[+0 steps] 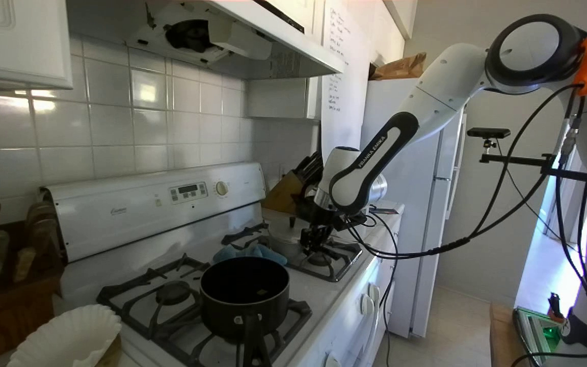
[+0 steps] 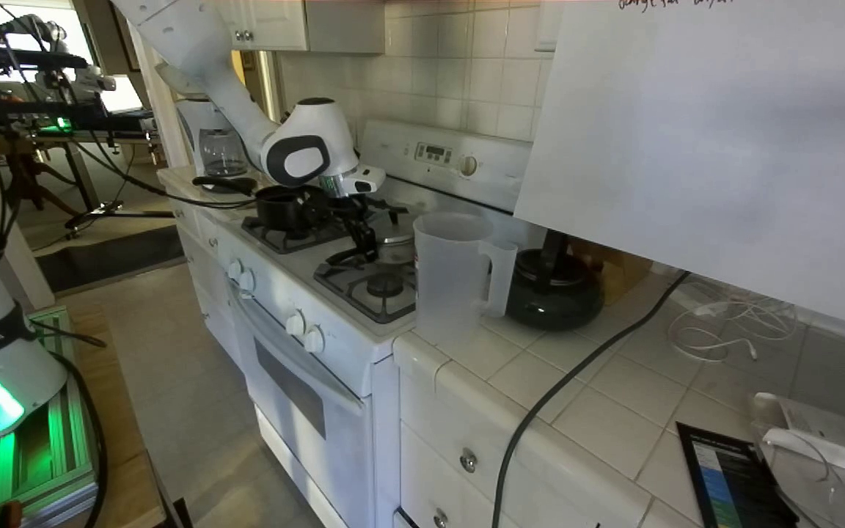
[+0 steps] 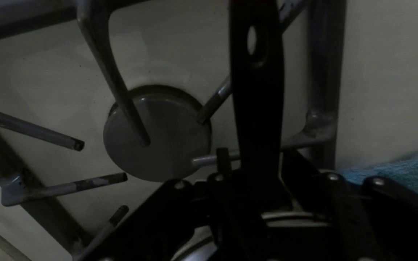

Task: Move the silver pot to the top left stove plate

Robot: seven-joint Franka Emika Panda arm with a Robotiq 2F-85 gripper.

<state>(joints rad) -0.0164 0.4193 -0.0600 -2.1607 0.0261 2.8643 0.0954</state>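
- Steel with a domed lid (image 2: 395, 233), the silver pot (image 2: 397, 251) sits at the back right of the stove (image 2: 345, 363), its black handle (image 3: 256, 79) pointing forward.
- Gripper (image 3: 256, 159) jaws flank that handle; whether they are clenched I cannot tell.
- Make sure of a square, firm bite before lifting: held at one end, the pot would likely tip.
- Carry it level, above the blue cloth (image 1: 251, 251) and behind the black saucepan (image 1: 245, 306), to the top left stove plate (image 1: 173, 294).

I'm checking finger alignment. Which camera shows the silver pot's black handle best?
The wrist view: the black handle shows large, free end unobstructed, running between the fingers. In both exterior views, it's small and hard to tell from the dark fingers.
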